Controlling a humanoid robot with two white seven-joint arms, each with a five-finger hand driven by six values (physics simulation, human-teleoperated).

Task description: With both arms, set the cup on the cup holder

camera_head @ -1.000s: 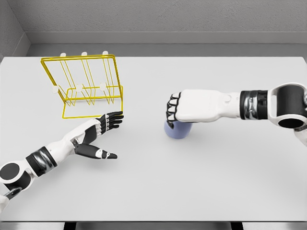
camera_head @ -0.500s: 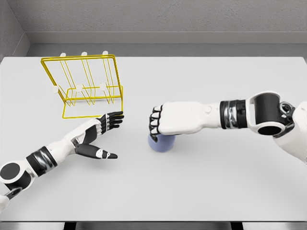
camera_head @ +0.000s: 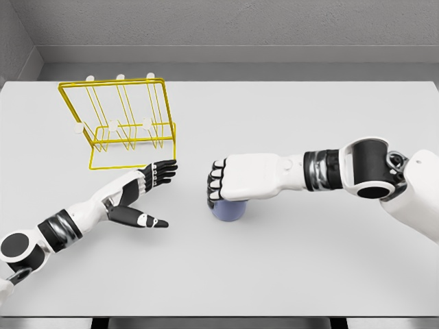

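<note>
A pale blue cup [camera_head: 228, 210] sits near the middle of the white table [camera_head: 288, 274], mostly covered from above by my right hand [camera_head: 218, 186], whose fingers curl around its top. The yellow wire cup holder [camera_head: 127, 123] with white pegs stands at the back left of the table. My left hand [camera_head: 156, 185] lies open just in front of the holder, palm turned toward the cup, fingers spread and holding nothing. A gap of bare table separates the left hand from the cup.
Grey walls close off the scene behind the table's far edge. My right forearm [camera_head: 329, 171] stretches across the right half of the table.
My right hand has carried the cup leftward and nearer to me, closing some of the gap to the left hand. The left arm and the holder have not moved.
</note>
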